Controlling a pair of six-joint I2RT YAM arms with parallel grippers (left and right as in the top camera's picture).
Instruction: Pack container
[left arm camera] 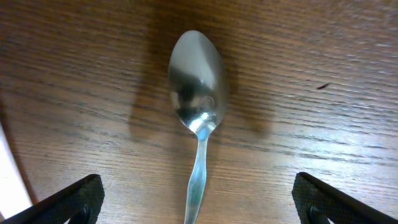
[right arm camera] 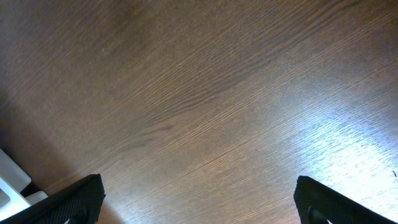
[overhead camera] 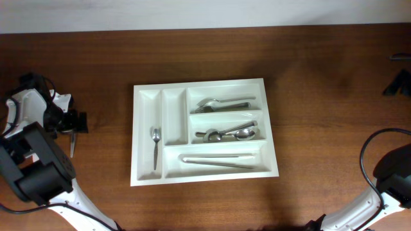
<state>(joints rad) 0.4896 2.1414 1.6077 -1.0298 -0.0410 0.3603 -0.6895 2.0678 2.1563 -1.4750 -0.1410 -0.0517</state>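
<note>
The white container (overhead camera: 270,128) lies mid-table with five compartments. A small spoon (overhead camera: 155,144) lies in its leftmost narrow compartment. The upper wide one holds cutlery (overhead camera: 221,103), the middle one holds spoons (overhead camera: 228,133), and the bottom one holds long pale utensils (overhead camera: 218,159). A loose metal spoon (left arm camera: 198,81) lies on the table left of the container; its handle shows in the overhead view (overhead camera: 72,146). My left gripper (left arm camera: 198,202) (overhead camera: 70,123) is open just above it, one finger on each side of the handle. My right gripper (right arm camera: 199,199) (overhead camera: 399,82) is open and empty over bare wood at the far right.
The container's second narrow compartment (overhead camera: 173,115) holds nothing. A white object (right arm camera: 12,180) shows at the lower left of the right wrist view. Both arms' bases and a black cable (overhead camera: 366,154) sit along the front edge.
</note>
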